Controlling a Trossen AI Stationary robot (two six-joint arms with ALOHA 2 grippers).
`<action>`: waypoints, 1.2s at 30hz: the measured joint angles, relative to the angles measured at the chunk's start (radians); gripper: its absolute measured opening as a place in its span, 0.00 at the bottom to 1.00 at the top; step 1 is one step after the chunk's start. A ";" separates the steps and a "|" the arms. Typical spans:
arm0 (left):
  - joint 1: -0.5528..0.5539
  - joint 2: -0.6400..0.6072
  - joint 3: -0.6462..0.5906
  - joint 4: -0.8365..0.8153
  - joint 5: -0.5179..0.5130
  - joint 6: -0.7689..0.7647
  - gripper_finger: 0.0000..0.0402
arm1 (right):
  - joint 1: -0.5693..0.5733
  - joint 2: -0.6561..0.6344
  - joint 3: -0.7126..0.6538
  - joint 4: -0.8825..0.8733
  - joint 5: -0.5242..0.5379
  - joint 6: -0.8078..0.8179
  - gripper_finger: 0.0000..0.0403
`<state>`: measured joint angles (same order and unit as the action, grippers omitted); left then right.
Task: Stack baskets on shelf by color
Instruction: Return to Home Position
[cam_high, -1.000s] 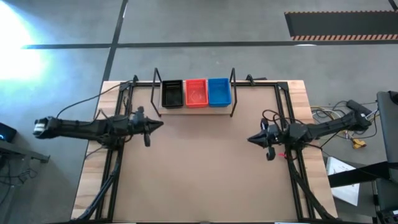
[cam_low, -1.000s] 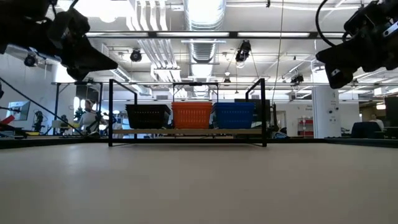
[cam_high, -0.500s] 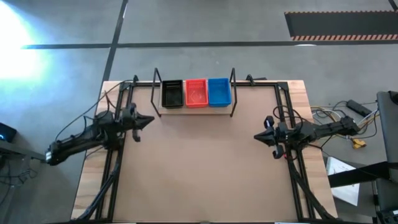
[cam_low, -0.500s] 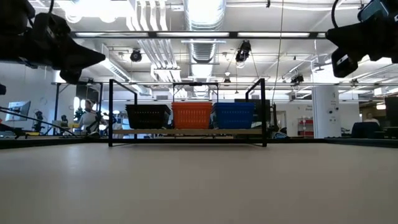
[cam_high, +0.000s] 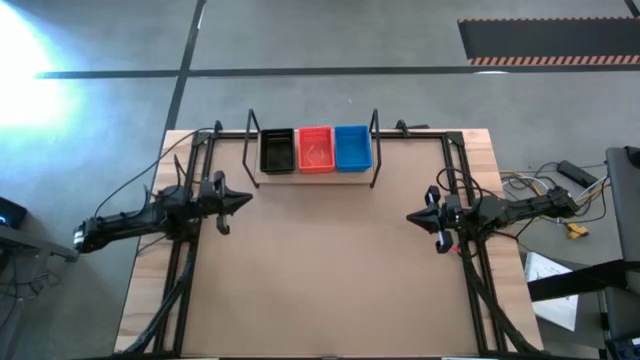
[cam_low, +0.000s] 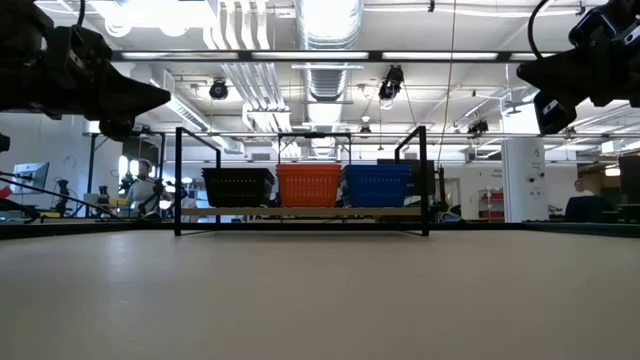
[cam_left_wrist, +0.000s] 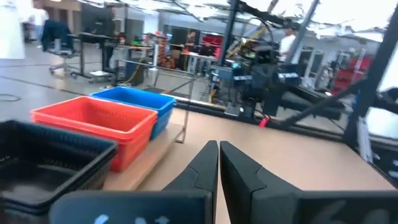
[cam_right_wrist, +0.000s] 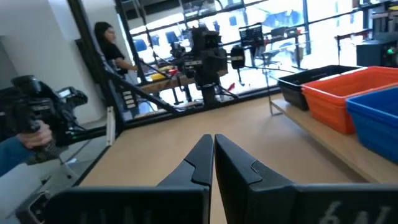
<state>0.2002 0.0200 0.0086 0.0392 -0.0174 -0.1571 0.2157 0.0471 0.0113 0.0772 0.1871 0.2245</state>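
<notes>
Three basket stacks stand side by side on the shelf (cam_high: 312, 172) by the table's far edge: black (cam_high: 277, 151), orange (cam_high: 316, 149) and blue (cam_high: 352, 147). Their bases rest on the wooden plank between the black wire loop ends. In the low view they read black (cam_low: 238, 186), orange (cam_low: 309, 185), blue (cam_low: 375, 185). My left gripper (cam_high: 243, 199) hangs shut above the table's left side, empty, near the shelf's left end. My right gripper (cam_high: 411, 216) hangs shut over the right side, empty. Both wrist views show shut fingers (cam_left_wrist: 218, 149) (cam_right_wrist: 212, 142).
Black frame rails (cam_high: 190, 240) (cam_high: 475, 270) run along the table's left and right sides. Bare brown tabletop (cam_high: 320, 270) lies between the arms. People stand in the room beyond the table, one holding a device (cam_right_wrist: 31, 118) in the right wrist view.
My left arm has swung back toward the table's left near side, its gripper ending slightly farther left and still pointing right. My right gripper has pulled a little toward the right edge, then held. Both stayed shut. The baskets have not moved.
</notes>
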 joint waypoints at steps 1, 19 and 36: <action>-0.016 0.001 0.000 -0.004 -0.005 0.009 0.00 | 0.000 0.000 0.000 -0.001 0.007 0.000 0.02; -0.071 0.028 -0.002 -0.031 0.009 0.198 0.00 | 0.000 -0.001 0.000 -0.023 0.128 -0.103 0.02; -0.071 0.084 0.000 -0.036 0.051 0.225 0.00 | 0.000 0.000 0.000 -0.034 0.127 -0.148 0.02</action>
<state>0.1291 0.1039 0.0086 0.0029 0.0338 0.0677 0.2157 0.0471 0.0109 0.0437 0.3138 0.0769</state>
